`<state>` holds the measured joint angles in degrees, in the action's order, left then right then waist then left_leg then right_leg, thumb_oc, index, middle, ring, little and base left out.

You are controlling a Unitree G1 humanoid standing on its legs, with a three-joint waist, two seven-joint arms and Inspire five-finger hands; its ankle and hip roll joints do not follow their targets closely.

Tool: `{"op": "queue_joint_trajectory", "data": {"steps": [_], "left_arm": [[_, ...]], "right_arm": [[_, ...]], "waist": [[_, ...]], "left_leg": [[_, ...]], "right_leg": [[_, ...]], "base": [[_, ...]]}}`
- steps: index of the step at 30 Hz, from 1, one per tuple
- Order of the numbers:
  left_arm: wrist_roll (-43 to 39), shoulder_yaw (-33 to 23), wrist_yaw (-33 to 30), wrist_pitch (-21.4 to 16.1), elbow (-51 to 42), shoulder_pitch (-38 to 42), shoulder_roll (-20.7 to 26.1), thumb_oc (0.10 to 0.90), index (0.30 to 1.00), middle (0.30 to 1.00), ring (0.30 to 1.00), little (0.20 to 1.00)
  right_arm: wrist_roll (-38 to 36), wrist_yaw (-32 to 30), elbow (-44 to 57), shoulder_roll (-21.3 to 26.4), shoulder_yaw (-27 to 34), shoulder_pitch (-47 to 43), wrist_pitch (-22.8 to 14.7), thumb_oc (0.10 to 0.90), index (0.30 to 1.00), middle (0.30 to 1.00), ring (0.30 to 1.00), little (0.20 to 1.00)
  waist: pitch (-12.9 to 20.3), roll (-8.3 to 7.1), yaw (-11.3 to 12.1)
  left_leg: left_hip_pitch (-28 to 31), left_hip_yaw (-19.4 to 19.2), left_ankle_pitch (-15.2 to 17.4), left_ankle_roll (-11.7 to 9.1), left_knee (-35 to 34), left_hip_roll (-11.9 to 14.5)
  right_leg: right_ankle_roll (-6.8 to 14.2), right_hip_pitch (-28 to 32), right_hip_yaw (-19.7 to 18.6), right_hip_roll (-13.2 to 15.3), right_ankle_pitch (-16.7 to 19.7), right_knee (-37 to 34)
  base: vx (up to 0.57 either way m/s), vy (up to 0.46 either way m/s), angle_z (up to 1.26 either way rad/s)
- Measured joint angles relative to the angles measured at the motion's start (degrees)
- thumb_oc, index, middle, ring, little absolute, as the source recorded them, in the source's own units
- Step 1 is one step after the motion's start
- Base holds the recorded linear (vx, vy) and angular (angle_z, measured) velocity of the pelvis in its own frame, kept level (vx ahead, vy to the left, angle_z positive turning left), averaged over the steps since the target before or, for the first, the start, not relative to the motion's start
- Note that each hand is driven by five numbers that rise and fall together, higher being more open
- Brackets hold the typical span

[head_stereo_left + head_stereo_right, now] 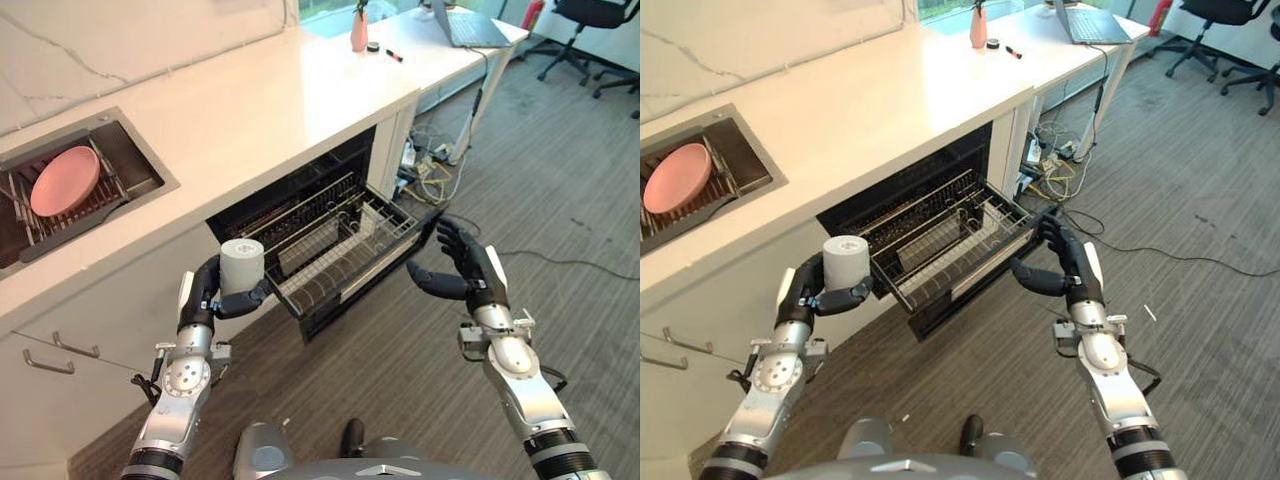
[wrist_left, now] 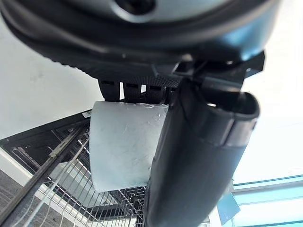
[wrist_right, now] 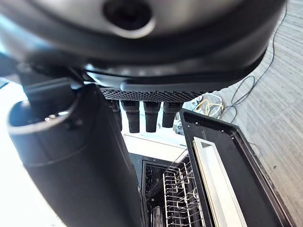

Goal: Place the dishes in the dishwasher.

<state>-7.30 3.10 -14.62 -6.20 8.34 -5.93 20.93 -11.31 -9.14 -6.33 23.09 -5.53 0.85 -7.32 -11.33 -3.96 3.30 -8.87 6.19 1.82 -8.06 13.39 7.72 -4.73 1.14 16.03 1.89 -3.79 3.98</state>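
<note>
My left hand (image 1: 205, 292) is shut on a pale grey cup (image 1: 241, 266), held upright just off the near left corner of the pulled-out dishwasher rack (image 1: 335, 245). The left wrist view shows the cup (image 2: 124, 144) pinched between thumb and fingers, with the rack wires behind it. My right hand (image 1: 462, 265) hovers open beside the rack's right end, above the lowered dishwasher door (image 3: 222, 177), holding nothing. A pink plate (image 1: 64, 181) stands tilted in the drying rack in the sink (image 1: 130, 165) at the far left.
The white countertop (image 1: 250, 110) runs above the dishwasher. A pink bottle (image 1: 359, 30) and small items stand at its far end, beside a laptop (image 1: 468, 25). Cables lie on the floor (image 1: 560, 200) to the right of the dishwasher; office chairs stand at the far right.
</note>
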Motion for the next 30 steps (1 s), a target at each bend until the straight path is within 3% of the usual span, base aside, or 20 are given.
{"op": "queue_joint_trajectory", "data": {"steps": [1, 3, 5, 9, 12, 13, 14, 15, 16, 17, 19, 25, 30], "left_arm": [[0.01, -0.04, -0.07, -0.1, -0.17, 0.05, 0.05, 0.4, 0.3, 0.3, 0.3, 0.3], [0.01, -0.11, -0.32, -0.18, -0.39, -0.1, 0.77, 0.4, 0.3, 0.3, 0.3, 0.3], [0.01, -0.11, -0.53, -0.19, -0.38, 0.03, 1.31, 0.4, 0.3, 0.3, 0.3, 0.3], [0.04, -0.05, -0.25, -0.28, -0.42, 0.8, 1.36, 0.4, 0.3, 0.3, 0.3, 0.3], [0.11, -0.05, 0.15, -0.28, -0.42, 1.85, 1.35, 0.4, 0.3, 0.3, 0.3, 0.3], [0.12, -0.04, 0.23, -0.28, -0.57, 1.94, 1.27, 0.4, 0.3, 0.3, 0.3, 0.3], [0.13, -0.06, 0.22, -0.26, -0.65, 2.07, 1.3, 0.4, 0.3, 0.3, 0.3, 0.3], [0.13, -0.06, 0.21, -0.24, -0.65, 2.1, 1.29, 0.4, 0.3, 0.3, 0.3, 0.3], [0.13, -0.03, 0.27, -0.23, -0.73, 2.18, 0.91, 0.4, 0.3, 0.3, 0.3, 0.3], [0.15, -0.13, 0.22, -0.28, -0.81, 2.37, 0.95, 0.4, 0.3, 0.3, 0.3, 0.3], [0.16, -0.08, 0.54, -0.2, -0.96, 2.09, 1.1, 0.4, 0.3, 0.3, 0.3, 0.3], [0.26, -0.96, 1.03, -0.2, -1.12, 0.56, 1.8, 0.4, 0.3, 0.3, 0.3, 0.3], [0.25, -1.38, 1.41, -0.19, -1.19, -0.77, 1.8, 0.4, 0.3, 0.3, 0.3, 0.3]], "right_arm": [[0.0, -0.12, -0.02, -0.1, -0.04, 0.0, -0.01, 0.8, 0.9, 0.9, 0.9, 0.9], [0.01, 0.17, -0.26, -1.23, -0.2, 0.27, 0.01, 0.8, 0.9, 0.9, 0.9, 0.9], [0.0, 1.12, -0.25, -2.72, -0.74, 1.9, 0.01, 0.8, 0.9, 0.9, 0.9, 0.9], [-0.03, 0.95, -0.27, -2.54, 0.21, 2.33, 0.05, 0.8, 0.9, 0.9, 0.9, 0.9], [-0.01, 1.32, -0.1, -2.51, 1.37, 2.37, 0.09, 0.8, 0.9, 0.9, 0.9, 0.9], [-0.01, 1.51, -0.1, -2.31, 1.64, 2.46, 0.16, 0.8, 0.9, 0.9, 0.9, 0.9], [0.0, 1.69, -0.1, -2.31, 1.76, 2.42, 0.34, 0.8, 0.9, 0.9, 0.9, 0.9], [-0.01, 1.69, -0.09, -2.35, 1.77, 2.42, 0.34, 0.8, 0.9, 0.9, 0.9, 0.9], [0.0, 2.22, 0.22, -2.59, 1.71, 2.75, 0.39, 0.8, 0.9, 0.9, 0.9, 0.9], [0.0, 2.73, 0.78, -2.58, 1.59, 2.7, 0.39, 0.8, 0.9, 0.9, 0.9, 0.9], [0.01, 3.74, 1.0, -2.76, 1.44, 2.71, 0.54, 0.8, 0.9, 0.9, 0.9, 0.9], [0.02, 4.35, 1.02, -2.83, 1.3, 3.01, 0.96, 0.8, 0.9, 0.9, 0.9, 0.9], [-0.42, 5.12, 1.01, -3.0, 1.23, 3.02, 1.06, 0.8, 0.9, 0.9, 0.9, 0.9]], "waist": [[-0.03, 0.05, -0.07], [-0.18, 1.27, 0.93], [-0.19, 1.22, 1.23], [0.03, 1.36, -0.96], [0.15, 1.63, -1.07], [0.33, 2.67, -1.18], [0.04, 4.48, -1.28], [-0.04, 4.7, -1.33], [0.5, 6.37, -2.27], [0.92, 5.8, -1.93], [1.24, 6.33, -0.68], [1.79, 5.37, 1.53], [2.45, 4.23, 1.88]], "left_leg": [[-0.05, -1.05, -0.36, -0.12, -5.92, -1.12], [0.03, -2.39, -3.68, 1.93, -13.46, -2.67], [-0.33, -3.0, -5.77, 4.46, -9.15, -5.17], [3.1, -5.76, -6.47, 5.49, -10.67, -6.23], [5.56, -7.4, -6.42, 6.89, -11.8, -6.61], [6.36, -7.15, -8.67, 9.49, -13.02, -6.1], [8.89, -5.3, -7.81, 10.11, -15.33, -4.66], [9.17, -4.96, -7.81, 10.1, -15.7, -4.51], [10.93, -1.98, -7.23, 9.91, -18.48, -3.95], [10.68, -1.99, -7.12, 7.9, -18.49, -5.28], [10.57, -2.46, -6.86, 7.38, -18.56, -6.22], [11.62, -2.41, -6.59, 7.36, -18.55, -7.36], [12.09, -2.27, -6.51, 7.21, -18.54, -7.22]], "right_leg": [[0.04, 0.45, 0.41, -0.41, 0.03, -0.87], [0.17, 1.42, 0.69, -2.28, 0.09, -1.09], [0.94, 3.85, 1.72, -3.36, -0.43, -2.46], [1.09, 5.12, 2.25, -3.39, -0.53, -3.09], [1.76, 5.26, 1.98, -3.25, -0.94, -2.1], [1.98, 5.24, 1.66, -3.94, -1.07, -1.2], [3.84, 4.53, 0.96, -4.62, -2.29, 2.77], [4.06, 4.37, 0.89, -4.64, -2.42, 3.43], [6.06, 1.72, 0.36, -2.67, -5.38, 7.63], [6.85, 1.72, -0.8, 0.49, -4.88, 4.46], [5.99, 2.49, -0.41, 1.42, -3.28, 2.79], [6.15, 4.04, -0.36, 2.37, -3.3, 1.98], [6.29, 5.23, 0.0, 2.07, -3.2, 0.74]], "base": [[0.09, 0.052, 0.07], [0.08, 0.08, -0.27], [0.17, 0.187, -0.38], [0.11, 0.171, -0.16], [0.07, 0.133, -0.08], [0.05, 0.135, 0.01], [0.07, 0.175, 0.01], [0.05, 0.127, 0.22], [0.03, 0.073, 0.25], [0.01, 0.056, 0.28], [0.03, 0.092, 0.03], [0.02, 0.027, 0.03], [0.0, -0.018, 0.02]]}}
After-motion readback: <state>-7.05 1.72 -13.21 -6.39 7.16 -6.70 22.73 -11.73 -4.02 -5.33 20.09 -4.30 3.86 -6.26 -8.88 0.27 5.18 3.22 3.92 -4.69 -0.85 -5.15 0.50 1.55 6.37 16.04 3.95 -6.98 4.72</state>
